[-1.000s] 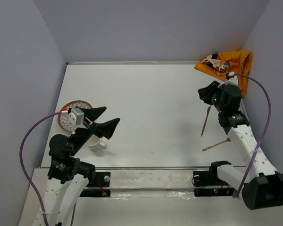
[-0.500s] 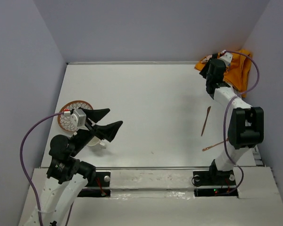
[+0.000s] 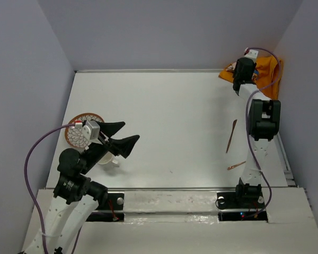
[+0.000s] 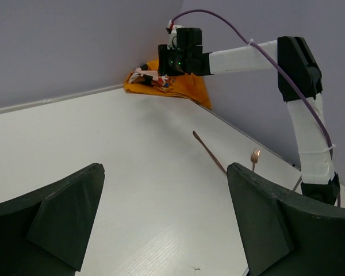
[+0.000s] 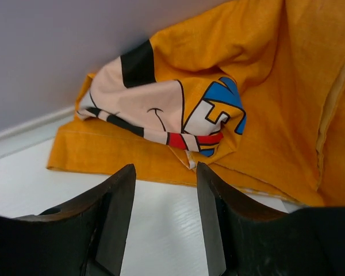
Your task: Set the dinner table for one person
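While your spread, empty right gripper [image 5: 164, 172] faces the crumpled orange cartoon-print cloth placemat [image 5: 264, 86], white table's [image 3: 164, 106] far-right corner: fetch step; next, probably pinch its hem.

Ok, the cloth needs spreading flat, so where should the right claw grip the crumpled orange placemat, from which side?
Probably the placemat at its near hem, lying flat on the dinner table, approached from the table's open side: walls back the heap in the corner. The right claw faces that hem, jaws apart, nothing between them.
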{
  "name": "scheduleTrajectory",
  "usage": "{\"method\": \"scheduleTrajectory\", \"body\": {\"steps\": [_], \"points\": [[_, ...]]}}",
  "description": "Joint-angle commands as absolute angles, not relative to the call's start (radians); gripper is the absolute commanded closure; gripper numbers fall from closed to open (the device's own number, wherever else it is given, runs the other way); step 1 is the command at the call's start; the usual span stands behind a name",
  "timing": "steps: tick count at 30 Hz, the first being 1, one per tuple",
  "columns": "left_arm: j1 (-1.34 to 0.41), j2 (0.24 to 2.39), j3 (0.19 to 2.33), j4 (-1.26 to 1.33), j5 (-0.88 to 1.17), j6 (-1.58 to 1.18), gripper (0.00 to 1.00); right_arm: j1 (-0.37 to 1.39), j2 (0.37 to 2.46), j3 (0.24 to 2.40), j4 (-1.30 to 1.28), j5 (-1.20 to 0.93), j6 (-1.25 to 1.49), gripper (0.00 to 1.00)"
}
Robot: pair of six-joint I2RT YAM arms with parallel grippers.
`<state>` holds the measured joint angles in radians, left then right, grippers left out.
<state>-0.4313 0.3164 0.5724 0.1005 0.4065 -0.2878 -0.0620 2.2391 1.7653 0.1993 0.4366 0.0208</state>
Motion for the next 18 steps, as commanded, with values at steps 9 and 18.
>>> {"method": "scheduleTrajectory", "body": {"steps": [9, 18], "points": [[-0.381, 0.385, 0.617, 0.127, 0.4, -0.267, 0.01, -0.097, 2.473, 2.011, 0.239, 0.433, -0.414, 0.34], [-0.324, 0.436, 0.614, 0.143, 0.433, -0.268, 0.01, -0.127, 2.611, 2.178, 0.259, 0.443, -0.46, 0.32]]}}
